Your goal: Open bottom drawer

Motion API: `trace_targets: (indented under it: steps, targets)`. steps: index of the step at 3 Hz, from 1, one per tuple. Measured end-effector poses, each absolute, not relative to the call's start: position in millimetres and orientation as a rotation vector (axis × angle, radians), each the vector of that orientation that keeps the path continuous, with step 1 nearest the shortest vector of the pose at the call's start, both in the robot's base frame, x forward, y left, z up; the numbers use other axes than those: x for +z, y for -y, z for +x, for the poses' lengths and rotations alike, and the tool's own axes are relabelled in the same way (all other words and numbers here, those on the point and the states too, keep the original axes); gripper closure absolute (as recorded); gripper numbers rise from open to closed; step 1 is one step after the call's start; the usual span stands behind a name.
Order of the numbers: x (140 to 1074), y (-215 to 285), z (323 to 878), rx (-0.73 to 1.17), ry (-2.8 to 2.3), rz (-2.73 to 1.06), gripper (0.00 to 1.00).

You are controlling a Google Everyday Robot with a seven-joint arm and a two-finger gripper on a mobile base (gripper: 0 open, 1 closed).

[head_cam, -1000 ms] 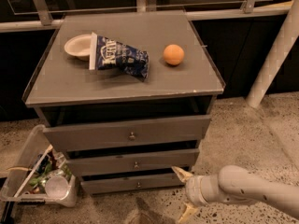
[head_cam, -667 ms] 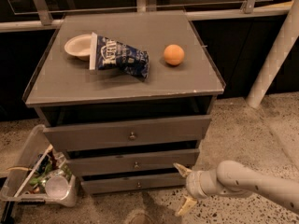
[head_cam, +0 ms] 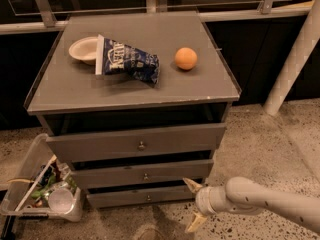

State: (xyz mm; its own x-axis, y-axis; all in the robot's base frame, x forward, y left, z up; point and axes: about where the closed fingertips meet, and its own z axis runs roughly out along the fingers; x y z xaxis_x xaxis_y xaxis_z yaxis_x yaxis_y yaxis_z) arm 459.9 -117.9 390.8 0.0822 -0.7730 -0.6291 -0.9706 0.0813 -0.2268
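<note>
The bottom drawer is the lowest and slimmest of three grey fronts on the cabinet, with a tiny round knob at its centre. It looks shut or nearly shut. My gripper is low on the floor side, just right of the bottom drawer's right end, at the end of a pale arm coming in from the lower right. Its two cream fingers are spread apart, one up and one down, with nothing between them. It is well to the right of the knob.
The middle drawer and top drawer sit above. On the cabinet top lie a white bowl, a blue chip bag and an orange. A clear bin of trash stands at the left. A white pole leans at the right.
My gripper has moved left and down, closer to the right end of the bottom drawer. The drawers have not moved.
</note>
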Motion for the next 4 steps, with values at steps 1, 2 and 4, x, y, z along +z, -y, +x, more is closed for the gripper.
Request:
trace_targets:
  steps: [1,2,4]
  targets:
    - [354,123,469,0.371,-1.739,-1.708,0.00]
    - [316,128,478,0.371,-1.739,-1.677,0.00]
    - [253,134,523,0.422,-1.714,-1.634,0.00]
